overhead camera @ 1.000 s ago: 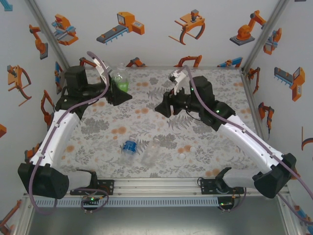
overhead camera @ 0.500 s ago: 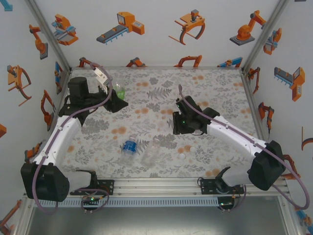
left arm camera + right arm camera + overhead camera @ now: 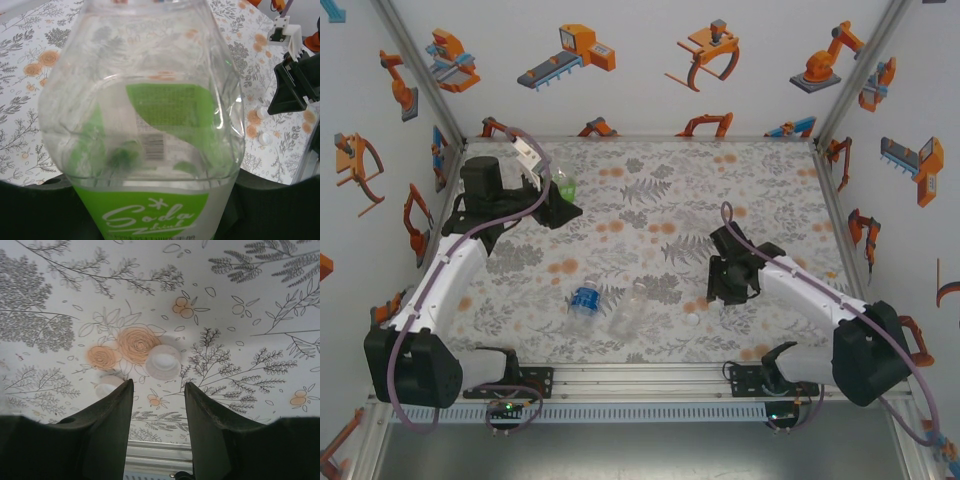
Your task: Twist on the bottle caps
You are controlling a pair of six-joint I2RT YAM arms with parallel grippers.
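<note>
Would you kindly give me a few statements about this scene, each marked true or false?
1. The left pincer is shut on the transparent plastic bottle with the green label. True.
2. The right pincer grips a small round white plastic cap. False: its jaws stand apart, and the cap lies on the table ahead of them.
3. The clear bottle with the blue label sits at the table's far right. False: it is left of centre, near the front edge.
4. The plain colourless bottle is beside the blue-labelled one. True.
</note>
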